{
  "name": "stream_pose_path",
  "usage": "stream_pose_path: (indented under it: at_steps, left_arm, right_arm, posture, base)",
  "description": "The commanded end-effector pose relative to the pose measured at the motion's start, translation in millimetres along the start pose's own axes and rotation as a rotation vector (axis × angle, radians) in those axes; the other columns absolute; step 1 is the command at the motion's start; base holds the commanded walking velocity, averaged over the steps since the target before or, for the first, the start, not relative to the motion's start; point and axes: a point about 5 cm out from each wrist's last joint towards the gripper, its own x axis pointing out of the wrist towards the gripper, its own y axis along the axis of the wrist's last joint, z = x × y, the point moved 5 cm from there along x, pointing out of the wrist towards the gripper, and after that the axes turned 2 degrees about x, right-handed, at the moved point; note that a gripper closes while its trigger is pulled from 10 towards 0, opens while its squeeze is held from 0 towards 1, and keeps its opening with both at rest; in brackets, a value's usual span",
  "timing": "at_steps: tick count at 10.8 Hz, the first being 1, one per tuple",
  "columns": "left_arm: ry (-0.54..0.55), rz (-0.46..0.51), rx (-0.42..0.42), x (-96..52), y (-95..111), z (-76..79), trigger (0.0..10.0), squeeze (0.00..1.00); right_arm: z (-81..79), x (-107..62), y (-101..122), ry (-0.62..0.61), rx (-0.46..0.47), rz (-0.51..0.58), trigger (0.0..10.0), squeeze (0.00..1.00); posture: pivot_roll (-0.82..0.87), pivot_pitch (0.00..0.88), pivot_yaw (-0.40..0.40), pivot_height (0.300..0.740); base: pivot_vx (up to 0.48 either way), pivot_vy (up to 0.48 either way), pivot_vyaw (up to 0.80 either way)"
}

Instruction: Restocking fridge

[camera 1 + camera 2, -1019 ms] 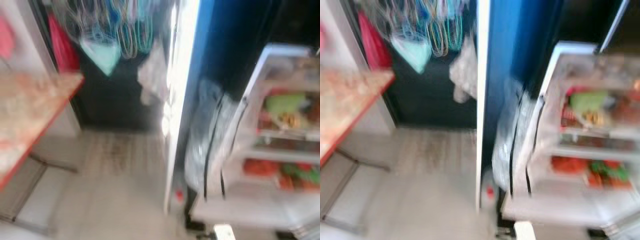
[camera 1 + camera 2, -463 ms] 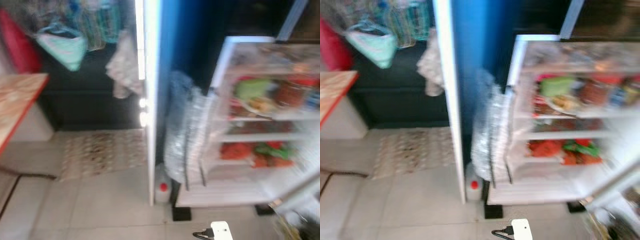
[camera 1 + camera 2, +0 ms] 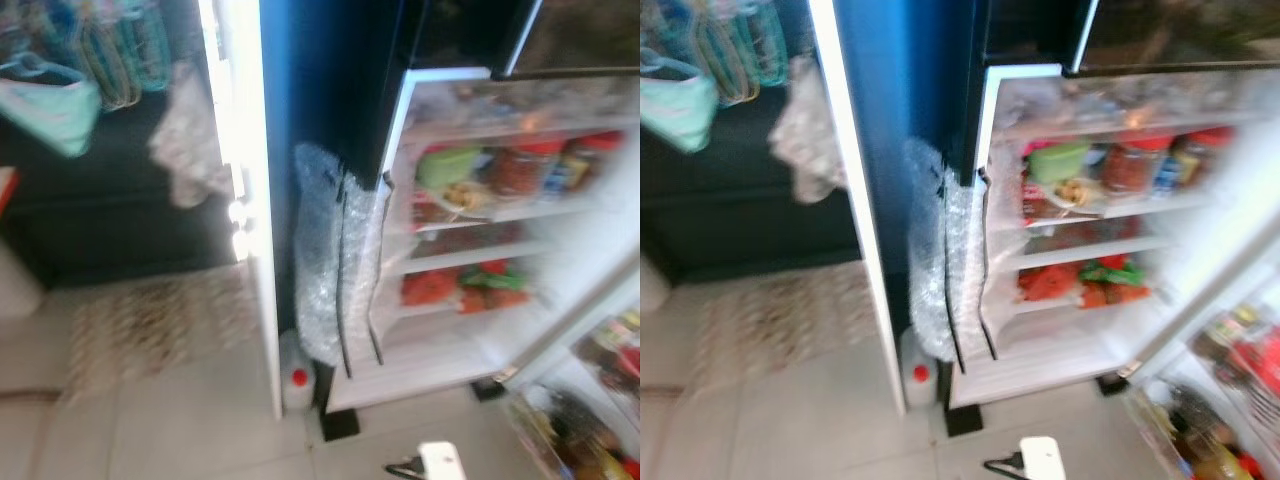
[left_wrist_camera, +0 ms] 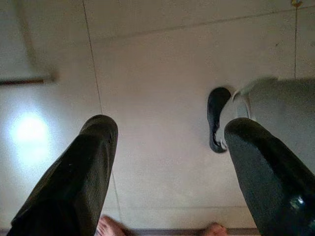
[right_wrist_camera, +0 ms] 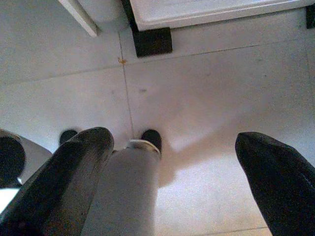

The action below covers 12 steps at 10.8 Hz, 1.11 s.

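Open fridge [image 3: 1080, 230] ahead, shelves stocked; left pincer [image 4: 167, 172] and right pincer [image 5: 172, 172] hang wide open, empty, over floor tiles [image 5: 197, 93].

Tiled floor [image 3: 170, 420] carries a patterned rug [image 3: 150, 320]; a red-capped white jug [image 3: 296, 385] stands beside the fridge base [image 3: 400, 375]; blurred.

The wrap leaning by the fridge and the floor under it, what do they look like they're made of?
The wrap looks like clear plastic bubble wrap: see-through, crinkled, with bright glints, though the blur leaves it unsure. The floor looks like pale glazed tile: straight grout lines cross it and it reflects light softly. The fridge shelves look like white plastic.
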Motion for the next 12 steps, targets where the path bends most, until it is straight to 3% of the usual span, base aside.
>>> stream_pose_path:
  at_steps: [1,4,6,12]
  left_arm:
    - [-0.001,-0.018,0.021,-0.3,-4.0,1.7,10.0,0.0]
    - [0.002,-0.017,0.031,-0.2,-3.4,0.6,10.0,0.0]
    - [0.002,-0.017,0.033,-0.2,-2.9,0.2,10.0,0.0]
    - [0.0,-0.018,0.059,-0.1,-2.6,-0.6,10.0,0.0]
  right_arm:
    - [5.8,-1.2,-3.0,-0.013,0.009,-0.006,10.0,0.0]
    - [4.7,-1.0,-2.8,-0.01,0.011,-0.006,10.0,0.0]
    - [3.7,-0.8,-3.0,-0.007,0.008,-0.009,10.0,0.0]
    - [2.0,-0.6,-3.4,-0.005,0.011,-0.01,10.0,0.0]
  posture:
    - [0.07,0.0,-0.027,0.74]
    - [0.07,0.0,-0.022,0.74]
    - [0.07,0.0,-0.02,0.74]
    - [0.06,0.0,-0.012,0.74]
  base:
    - [0.0,0.36,-0.77]
    - [0.0,0.0,-0.77]
    - [0.0,0.478,-0.77]
    - [0.0,0.0,-0.77]
